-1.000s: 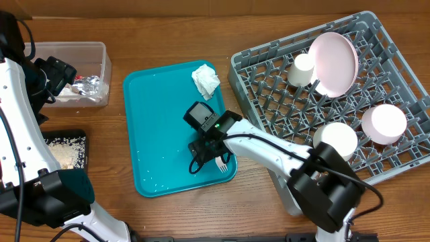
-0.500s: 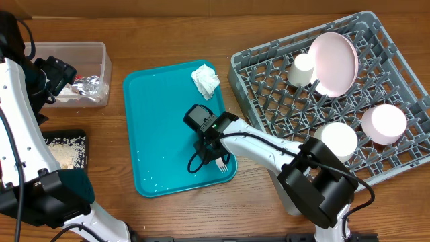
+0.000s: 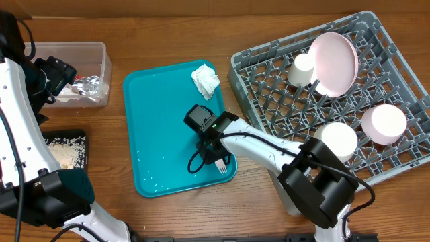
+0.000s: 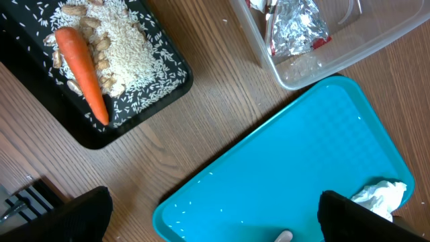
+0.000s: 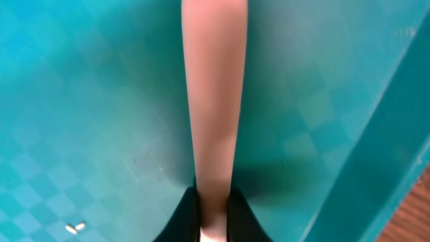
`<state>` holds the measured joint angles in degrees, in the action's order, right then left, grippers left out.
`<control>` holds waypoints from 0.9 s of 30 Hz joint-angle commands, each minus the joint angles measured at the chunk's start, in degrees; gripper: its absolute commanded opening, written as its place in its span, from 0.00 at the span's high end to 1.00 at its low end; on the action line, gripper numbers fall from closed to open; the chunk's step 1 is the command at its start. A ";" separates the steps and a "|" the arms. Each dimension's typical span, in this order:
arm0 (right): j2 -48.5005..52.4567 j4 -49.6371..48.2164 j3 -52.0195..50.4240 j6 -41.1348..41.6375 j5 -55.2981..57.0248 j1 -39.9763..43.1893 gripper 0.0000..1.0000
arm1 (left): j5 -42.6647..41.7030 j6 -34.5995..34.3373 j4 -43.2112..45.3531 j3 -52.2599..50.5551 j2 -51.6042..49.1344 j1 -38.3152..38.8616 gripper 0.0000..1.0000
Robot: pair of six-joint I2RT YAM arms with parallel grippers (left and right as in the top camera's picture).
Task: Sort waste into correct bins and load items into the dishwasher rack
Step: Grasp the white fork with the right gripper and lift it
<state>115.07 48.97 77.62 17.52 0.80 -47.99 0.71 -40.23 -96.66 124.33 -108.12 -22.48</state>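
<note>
My right gripper (image 5: 213,225) is shut on the handle of the white plastic fork (image 5: 213,101), low on the teal serving tray (image 5: 80,101). From overhead the fork's tines (image 3: 220,163) stick out near that tray's front right corner, under the right gripper (image 3: 209,149). A crumpled napkin (image 3: 205,80) lies at the tray's far edge. The dishwasher rack (image 3: 269,67) holds a plate (image 3: 334,62), a cup (image 3: 302,70) and two bowls (image 3: 388,123). My left gripper (image 4: 215,225) hangs open above the bins left of the tray. The black bin (image 4: 154,87) holds a carrot (image 4: 80,70), rice and peanuts; the clear bin (image 4: 349,47) holds a foil wrapper (image 4: 299,27).
Bare wooden table (image 3: 168,215) runs along the front and between the teal tray and the bins. The right arm's white link (image 3: 269,151) crosses from the rack's front corner to the tray. The left arm (image 3: 20,121) stands along the left edge.
My right gripper has closed on the fork's handle, having shifted slightly over it. The left arm has not moved.
</note>
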 commanded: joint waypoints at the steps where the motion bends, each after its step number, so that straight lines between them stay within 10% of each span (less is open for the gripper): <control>1: 0.76 2.40 2.14 0.57 -0.96 0.17 0.96 | 0.79 0.85 -0.13 0.28 0.22 0.37 0.00; 13: -3.63 19.15 21.62 -1.86 -0.83 4.59 0.96 | 0.79 0.85 -0.13 0.28 0.22 0.37 0.00; 27: -9.01 25.57 31.21 -27.17 -11.58 31.15 0.96 | 0.79 0.85 -0.13 0.28 0.22 0.37 0.00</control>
<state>106.04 75.26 110.04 0.16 -2.09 -19.25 0.71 -40.23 -96.66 124.31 -108.12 -22.48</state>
